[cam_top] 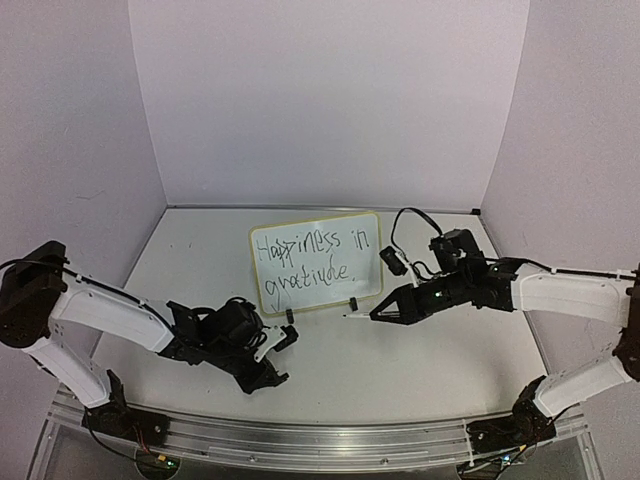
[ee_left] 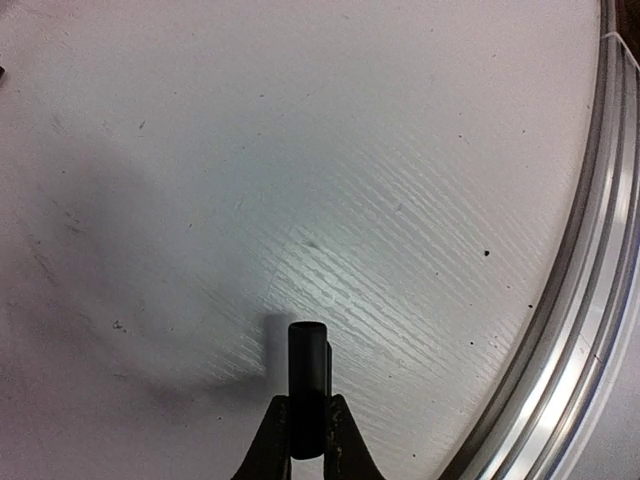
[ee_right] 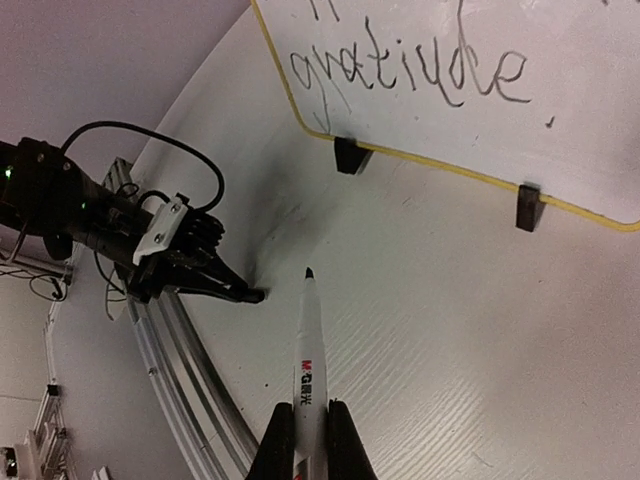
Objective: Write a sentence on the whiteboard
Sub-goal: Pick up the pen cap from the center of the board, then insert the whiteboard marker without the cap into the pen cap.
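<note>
The whiteboard (cam_top: 366,282) is seen toward the back middle of the table (cam_top: 420,370), with its two black clip feet (ee_right: 349,155) along the near edge. The sentence (cam_top: 310,258) is written across it in two lines of thin black marker, read as "Happiness in gratitude". The right claw (ee_right: 310,432) is clamped on a white marker (ee_right: 309,350), whose black tip is aimed toward the board's near yellow rim. The tip is kept apart from the board, just short of the near edge and near the right-hand clip foot in the top view. The written words lie beyond the tip, untouched by it. Whether the tip rests on the table cannot be told. The left claw (cam_top: 287,338) is closed on a short black cap (ee_left: 307,375), held low over bare table. It is placed in front of the board's near left corner, well short of it, and clearly apart from the marker tip.
</note>
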Motion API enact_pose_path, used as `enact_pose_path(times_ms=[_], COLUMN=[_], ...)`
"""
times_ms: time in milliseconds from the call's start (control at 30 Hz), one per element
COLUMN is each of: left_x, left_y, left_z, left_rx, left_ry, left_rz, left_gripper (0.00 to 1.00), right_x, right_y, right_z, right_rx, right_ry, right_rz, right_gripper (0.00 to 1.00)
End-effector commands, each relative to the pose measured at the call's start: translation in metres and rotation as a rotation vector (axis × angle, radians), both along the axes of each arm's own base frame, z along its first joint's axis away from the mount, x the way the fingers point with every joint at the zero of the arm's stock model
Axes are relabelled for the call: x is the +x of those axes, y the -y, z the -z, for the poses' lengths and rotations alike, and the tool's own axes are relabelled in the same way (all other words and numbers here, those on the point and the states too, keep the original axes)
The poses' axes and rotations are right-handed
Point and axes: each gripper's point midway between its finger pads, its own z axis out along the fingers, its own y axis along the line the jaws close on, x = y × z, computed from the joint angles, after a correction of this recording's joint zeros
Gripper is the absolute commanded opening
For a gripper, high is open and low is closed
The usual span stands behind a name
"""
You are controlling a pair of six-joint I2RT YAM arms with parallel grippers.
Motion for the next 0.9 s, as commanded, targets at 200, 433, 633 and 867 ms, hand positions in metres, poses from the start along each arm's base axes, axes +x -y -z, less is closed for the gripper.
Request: enact_pose_path(times_ms=[200,433,633,867], left_x=[-0.008,-0.026,-0.032,-0.037], left_y=[0.029,0.039,0.045,0.052], left_z=[-0.109,-0.135,-0.148,-0.154], left_rx=[-0.311,-0.39,-0.418,-0.437], left_ry=[0.079,0.031,0.017,-0.002], left_rz=[0.093,0.195,0.25,0.292], left_gripper=[0.0,0.0,0.0,0.0], right_x=[-0.056,-0.07,-0.081,-0.079], right_y=[-0.033,-0.032,-0.035,-0.04], right_z=[-0.041,-0.043,-0.033,-0.028], right_rx=[0.231,0.23,0.188,0.169], right_ry=[-0.339,-0.451,-0.492,-0.483], right_rz=[-0.405,-0.476,-0.505,-0.507], right_gripper=[0.0,0.0,0.0,0.0])
